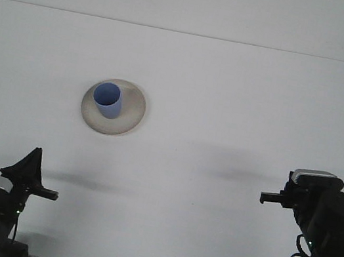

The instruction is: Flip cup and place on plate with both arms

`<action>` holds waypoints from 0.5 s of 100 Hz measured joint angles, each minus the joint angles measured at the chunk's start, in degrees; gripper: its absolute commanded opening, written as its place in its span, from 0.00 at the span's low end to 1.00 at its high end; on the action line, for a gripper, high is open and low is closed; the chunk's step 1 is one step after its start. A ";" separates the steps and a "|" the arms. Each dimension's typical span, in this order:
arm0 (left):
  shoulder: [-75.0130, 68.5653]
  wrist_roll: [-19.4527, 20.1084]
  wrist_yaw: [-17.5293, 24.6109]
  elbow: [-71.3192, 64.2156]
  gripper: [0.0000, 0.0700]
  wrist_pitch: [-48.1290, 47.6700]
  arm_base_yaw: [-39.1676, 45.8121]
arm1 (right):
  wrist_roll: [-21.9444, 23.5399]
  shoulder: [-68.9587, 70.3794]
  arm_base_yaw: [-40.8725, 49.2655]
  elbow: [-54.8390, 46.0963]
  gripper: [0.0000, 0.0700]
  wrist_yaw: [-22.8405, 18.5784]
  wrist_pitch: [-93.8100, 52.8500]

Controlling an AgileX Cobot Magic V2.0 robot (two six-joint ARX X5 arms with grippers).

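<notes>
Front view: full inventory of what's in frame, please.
cup: 1, blue, upright with mouth up, standing on the plate
plate: 1, cream, on the table left of centre
table: 1, white, fills most of the view
left gripper: 1, black with a silver camera block, low at the bottom left, apart from the cup
right gripper: 1, black with a silver camera block, at the lower right, holding nothing that shows
</notes>
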 measured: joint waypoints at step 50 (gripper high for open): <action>0.00 -1.31 0.55 -15.32 0.02 17.59 2.19 | 0.00 0.00 0.00 0.00 0.00 0.00 0.02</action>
